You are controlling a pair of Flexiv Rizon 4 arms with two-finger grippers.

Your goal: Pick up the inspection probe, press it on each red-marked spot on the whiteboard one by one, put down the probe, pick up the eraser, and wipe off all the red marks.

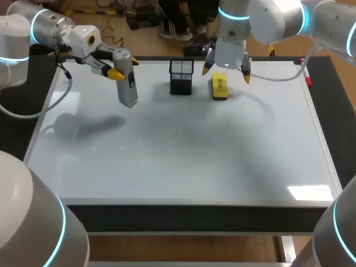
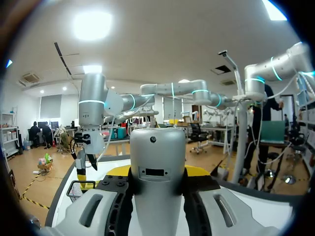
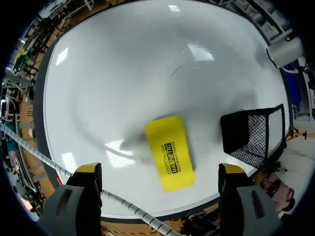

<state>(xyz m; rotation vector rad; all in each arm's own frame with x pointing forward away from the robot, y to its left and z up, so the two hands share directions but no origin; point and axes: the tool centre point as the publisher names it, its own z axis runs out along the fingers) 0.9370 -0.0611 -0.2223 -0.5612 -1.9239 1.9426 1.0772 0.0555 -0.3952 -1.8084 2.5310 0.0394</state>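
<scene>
Head view: right gripper (image 1: pixel 226 74) is hovering, 2 fingers spread, over flat yellow rectangular eraser (image 1: pixel 219 88) lying on white whiteboard (image 1: pixel 178 161), long axis crossing the finger line, while left gripper (image 1: pixel 118 72) is pinching grey cylindrical inspection probe (image 1: pixel 127 83) aloft.

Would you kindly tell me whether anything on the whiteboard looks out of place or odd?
One oddity: the whiteboard shows no red marks, only a tiny dark speck near its middle. Otherwise tidy: the left gripper holds the probe above the board, the eraser lies flat beside the upright mesh basket, under the open right gripper.
</scene>
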